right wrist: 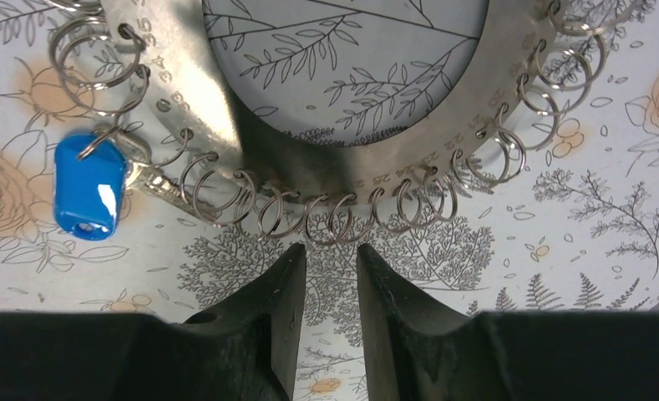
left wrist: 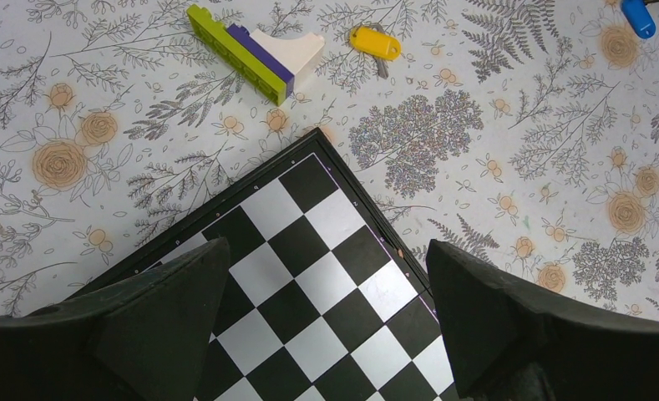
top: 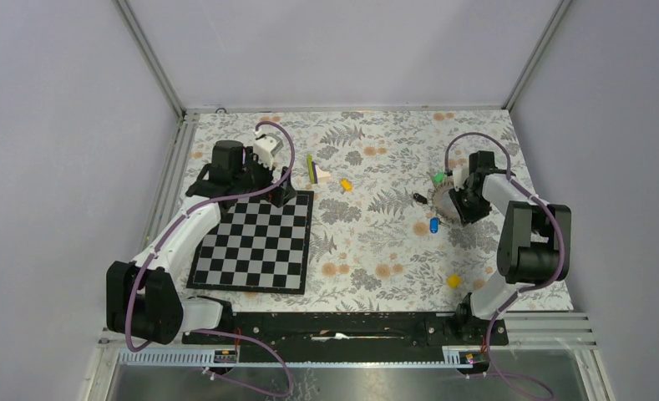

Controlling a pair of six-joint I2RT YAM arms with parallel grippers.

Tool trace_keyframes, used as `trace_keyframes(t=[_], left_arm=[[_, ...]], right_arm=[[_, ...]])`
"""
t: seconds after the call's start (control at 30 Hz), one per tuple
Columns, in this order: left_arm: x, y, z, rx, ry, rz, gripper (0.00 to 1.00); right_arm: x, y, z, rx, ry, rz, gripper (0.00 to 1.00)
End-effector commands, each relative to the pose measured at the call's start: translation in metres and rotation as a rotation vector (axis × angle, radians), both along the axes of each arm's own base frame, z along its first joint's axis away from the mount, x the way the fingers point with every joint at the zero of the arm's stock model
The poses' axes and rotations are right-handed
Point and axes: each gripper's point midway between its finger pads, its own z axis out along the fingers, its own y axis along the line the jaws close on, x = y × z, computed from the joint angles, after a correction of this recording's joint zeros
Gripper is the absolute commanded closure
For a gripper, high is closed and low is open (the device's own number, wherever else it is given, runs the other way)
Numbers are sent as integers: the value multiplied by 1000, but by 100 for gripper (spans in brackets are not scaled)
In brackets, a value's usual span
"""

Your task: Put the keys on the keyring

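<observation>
The keyring is a wide flat metal band hung with several small wire loops; it lies at the table's right. My right gripper is just short of those loops, open by a narrow gap with nothing in it. A blue key lies against the ring's left edge; whether it is hooked on I cannot tell. A green key sits at the ring's far side. A black key and two yellow keys lie loose. My left gripper hangs wide open over the chessboard's corner.
A black-and-white chessboard covers the left-middle of the floral table. A green, purple and white brick piece lies beyond its far corner, beside the yellow key. White walls close in the back and sides.
</observation>
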Motion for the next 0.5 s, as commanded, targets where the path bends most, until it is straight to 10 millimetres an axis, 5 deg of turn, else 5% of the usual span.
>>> trace_keyframes(t=[0.0,0.23,0.47], left_arm=[[7,-8,19,-21,-57,-38,1],[6,-8,20,-19,-61,-40,1],[6,-8,20,-19,-62,-43,1]], right_arm=[[13,-9,3,-40,2,40,64],[20,-12,1,-53,13,68,68],[22,-11,5,-45,16,91,83]])
